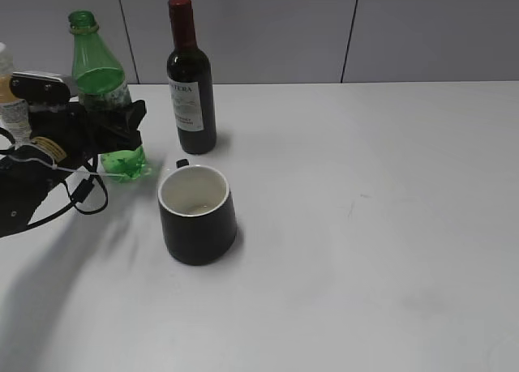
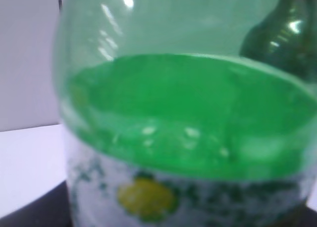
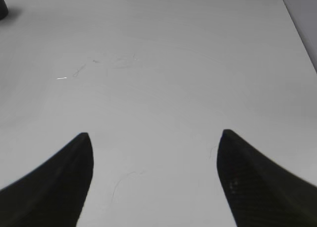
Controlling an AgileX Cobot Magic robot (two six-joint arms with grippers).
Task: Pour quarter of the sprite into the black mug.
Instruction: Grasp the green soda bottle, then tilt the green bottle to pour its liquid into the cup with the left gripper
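The sprite (image 1: 99, 72) is a clear-green bottle with a green cap on, standing upright at the back left of the table. My left gripper (image 1: 122, 127) is closed round its label band. In the left wrist view the sprite (image 2: 188, 113) fills the frame, blurred, and the dark jaws show in part at the bottom corners. The black mug (image 1: 197, 214), white inside, stands in front and to the right of the sprite, apart from it. My right gripper (image 3: 156, 153) is open and empty over the bare white table (image 3: 163, 64); it does not show in the exterior view.
A dark wine bottle (image 1: 190, 84) with a red cap stands just behind the mug, right of the sprite. An orange juice bottle (image 1: 11, 104) is at the far left edge. A dark object's edge (image 3: 2, 7) shows in the right wrist view's top left corner.
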